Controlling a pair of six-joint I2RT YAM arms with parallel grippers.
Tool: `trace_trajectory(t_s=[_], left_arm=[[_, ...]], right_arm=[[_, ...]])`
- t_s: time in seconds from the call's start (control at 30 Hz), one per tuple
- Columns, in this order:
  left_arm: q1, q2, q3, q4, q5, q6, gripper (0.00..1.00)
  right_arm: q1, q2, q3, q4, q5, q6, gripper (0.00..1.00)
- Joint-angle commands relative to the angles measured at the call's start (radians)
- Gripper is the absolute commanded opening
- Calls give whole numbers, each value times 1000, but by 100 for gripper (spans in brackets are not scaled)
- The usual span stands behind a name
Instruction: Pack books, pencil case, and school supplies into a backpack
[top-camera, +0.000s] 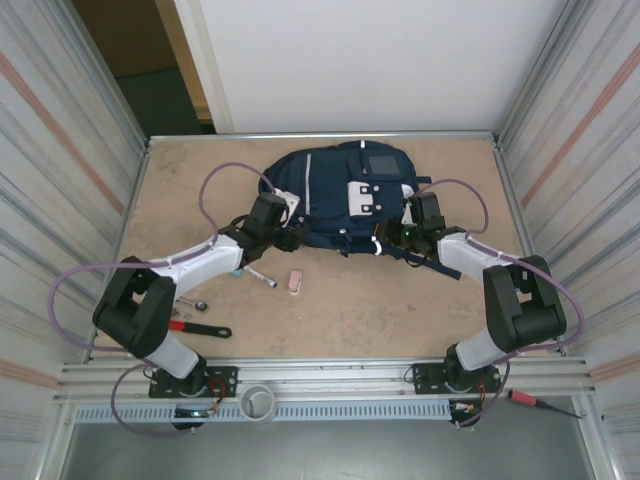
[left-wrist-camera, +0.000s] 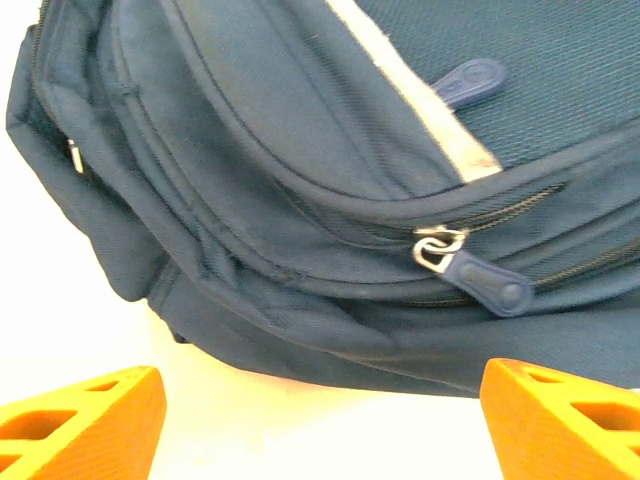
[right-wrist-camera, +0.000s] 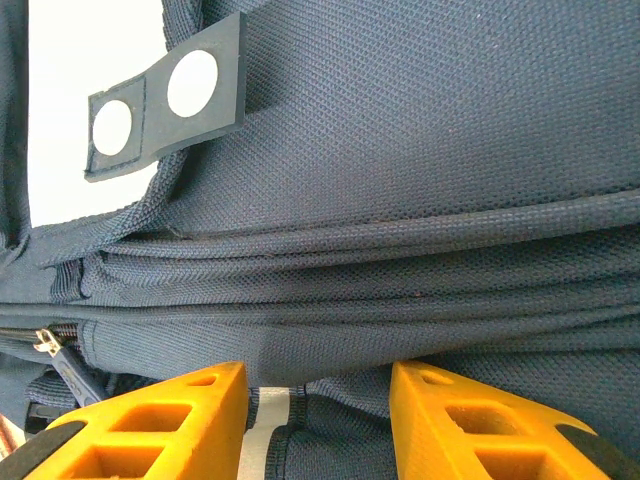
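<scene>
Backpack (top-camera: 335, 195) lies flat at far centre of table (top-camera: 420, 310), zip seen from the left wrist looks closed. Zip pull (left-wrist-camera: 480, 283) sits just beyond left pincer (left-wrist-camera: 320, 388), right of its midline; jaws wide, released, nothing between. Right pincer (right-wrist-camera: 315, 378) clenched on a fold of backpack fabric at the near-right edge. Risks: left pincer closing off-centre would pinch cloth, not the pull; a thin fold may slip from the right grip, letting the bag drag
</scene>
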Motion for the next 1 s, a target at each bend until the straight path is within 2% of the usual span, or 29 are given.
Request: trace_trajectory(t_s=[0.0,0.17,0.3,0.47,0.53,0.67,0.8,0.97], left_arm=[[-2,-36,7,26,141,-45,82],[-2,4,62,-6,171,-38,76],[4,41,129,-77,183,-23,62],[4,86,169,-104,183,-56,49],[4,100,181,-114,175,-72,48],[5,122,186,-112,146,-107,51],[4,168,207,-114,161,-123,52],[6,209,227,-100,165,-130,46]], right_arm=[[-9,-6,-12,-23,-3,-22,41],[-11,-3,-17,-19,-10,-25,41],[-12,-3,-20,-19,-13,-28,41],[-12,0,-25,-13,-20,-27,42],[-13,3,-25,-11,-25,-27,42],[-12,2,-25,-12,-26,-28,42],[-11,5,-26,-6,-29,-25,42],[-9,3,-31,-6,-29,-25,42]])
